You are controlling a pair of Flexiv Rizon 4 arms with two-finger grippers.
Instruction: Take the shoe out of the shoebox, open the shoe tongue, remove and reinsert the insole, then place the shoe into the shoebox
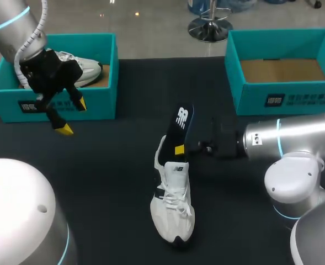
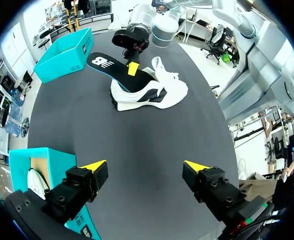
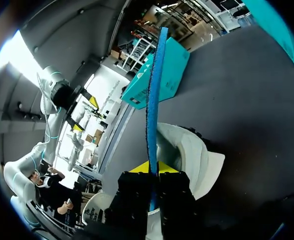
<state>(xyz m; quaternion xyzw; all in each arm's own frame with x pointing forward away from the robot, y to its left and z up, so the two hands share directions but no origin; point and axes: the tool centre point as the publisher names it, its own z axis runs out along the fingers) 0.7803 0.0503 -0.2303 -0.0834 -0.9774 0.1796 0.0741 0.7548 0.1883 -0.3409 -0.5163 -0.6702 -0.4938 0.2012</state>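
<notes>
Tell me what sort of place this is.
Probably a robotics lab bench rather than a shop. Two robot arms hang over a black table, the right gripper pinches an insole at a white shoe, the left gripper is open, and a teal left shoebox and right shoebox stand at the far edge.

A matte black table cover spreads beneath everything. At its far left corner stands a second teal cardboard box (open-topped, with a dark label on its front wall). Inside it a spare white sneaker lies on the brown cardboard floor. In the left wrist view the same box shows only a sliver of that sneaker
</notes>
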